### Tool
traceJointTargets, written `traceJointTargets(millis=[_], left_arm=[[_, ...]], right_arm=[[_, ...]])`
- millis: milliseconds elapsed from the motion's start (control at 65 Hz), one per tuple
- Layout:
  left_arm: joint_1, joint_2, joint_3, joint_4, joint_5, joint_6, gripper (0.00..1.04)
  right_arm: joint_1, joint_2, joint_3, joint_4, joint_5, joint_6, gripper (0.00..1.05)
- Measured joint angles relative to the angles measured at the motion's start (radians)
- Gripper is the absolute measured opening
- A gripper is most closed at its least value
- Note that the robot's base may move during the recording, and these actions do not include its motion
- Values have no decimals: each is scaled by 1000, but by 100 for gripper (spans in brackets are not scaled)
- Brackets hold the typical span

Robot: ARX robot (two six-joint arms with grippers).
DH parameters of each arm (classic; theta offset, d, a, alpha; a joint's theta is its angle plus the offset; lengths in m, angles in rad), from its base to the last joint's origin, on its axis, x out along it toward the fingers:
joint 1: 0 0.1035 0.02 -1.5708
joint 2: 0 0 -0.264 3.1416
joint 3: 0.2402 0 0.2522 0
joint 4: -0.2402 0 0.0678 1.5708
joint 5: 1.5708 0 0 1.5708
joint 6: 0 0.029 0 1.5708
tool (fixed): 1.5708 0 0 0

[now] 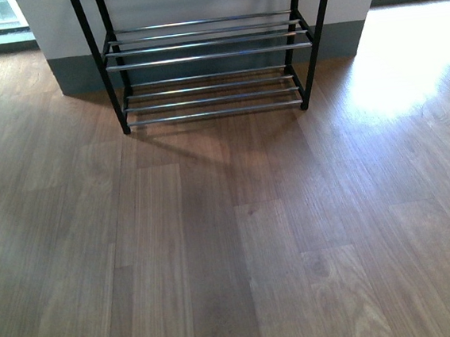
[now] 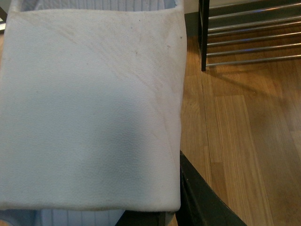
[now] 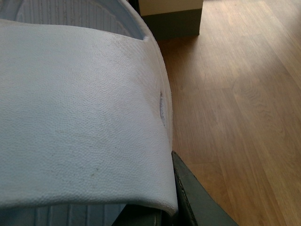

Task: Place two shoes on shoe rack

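A pale blue slide [image 2: 89, 108] lay close over the left pincer [image 2: 200, 202], hiding its jaws so I could not tell their opening, the shoe rack [image 1: 209, 66] stood on the wooden floor [image 1: 233, 247] ahead, and a second slide [image 3: 80, 117] likewise hid the right pincer [image 3: 197, 202].

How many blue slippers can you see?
2. One pale blue slide fills the left wrist view, near the shoe rack; a second slide fills the right wrist view. None shows in the front view; more shoes may be hidden.
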Motion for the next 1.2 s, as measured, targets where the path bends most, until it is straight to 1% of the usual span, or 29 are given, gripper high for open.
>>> traceJointTargets(millis=[1199], left_arm=[[-2,0,0,-2,-4,1,2]], right_arm=[[2,0,0,-1,-2,0,1]])
